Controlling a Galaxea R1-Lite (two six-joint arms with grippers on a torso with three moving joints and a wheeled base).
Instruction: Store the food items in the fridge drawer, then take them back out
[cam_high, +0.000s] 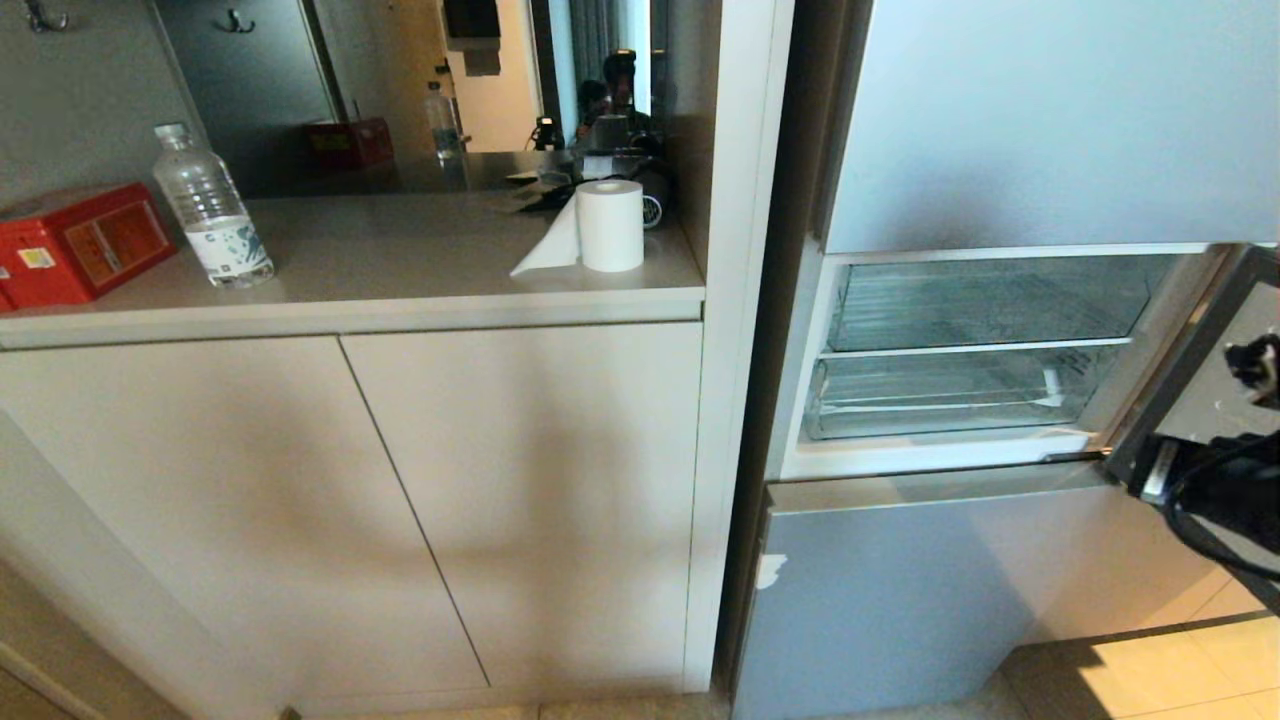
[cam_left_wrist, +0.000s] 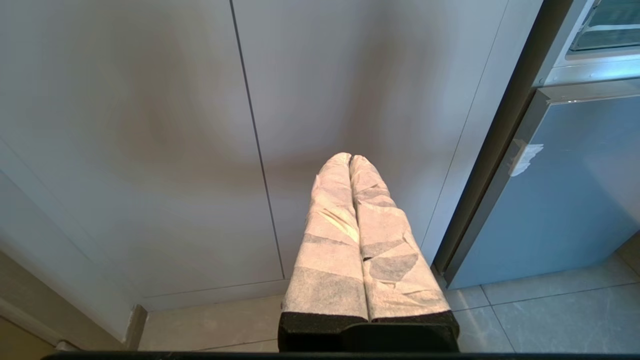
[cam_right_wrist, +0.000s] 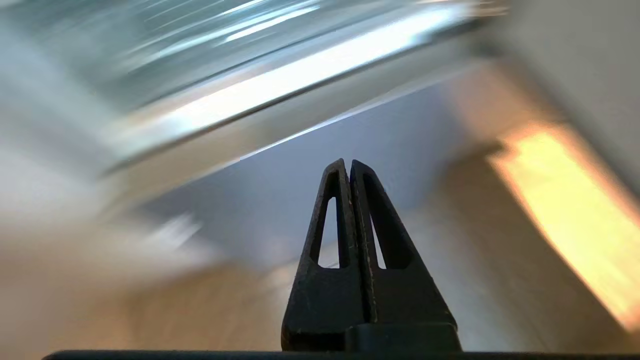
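**Drawer shut in the open fridge, right arm nearest**

Fridge drawer (cam_high: 950, 395) seated in the lower part of the open fridge compartment (cam_high: 800, 350), clear plastic, front lip facing out, long axis running side to side across the fridge opening. Glass shelf (cam_high: 985, 300) just above it. No fruit visible anywhere: not in the drawer, so far as its clear walls show, nor on the bench (cam_high: 400, 260) to the left.

Right gripper (cam_right_wrist: 348, 165) near the right edge of the fridge opening, beside the swung-open door (cam_high: 1200, 370); jaws clenched on nothing, tips pressed together. Drawer lying up and to the left of it, lower door panel (cam_high: 900, 590) straight ahead of the tips. Wrist picture smeared, so exact gap to the drawer lip not readable.

Left gripper (cam_left_wrist: 350, 159) parked low, facing the cabinet doors (cam_high: 350, 500), jaws wrapped in white and clenched, empty, well apart from the fridge.

On the bench: water bottle (cam_high: 210, 210), red box (cam_high: 75, 245) at the left edge, paper roll (cam_high: 608, 225) near the right edge.

Judged: right arm the one to pull the drawer out by its lip.
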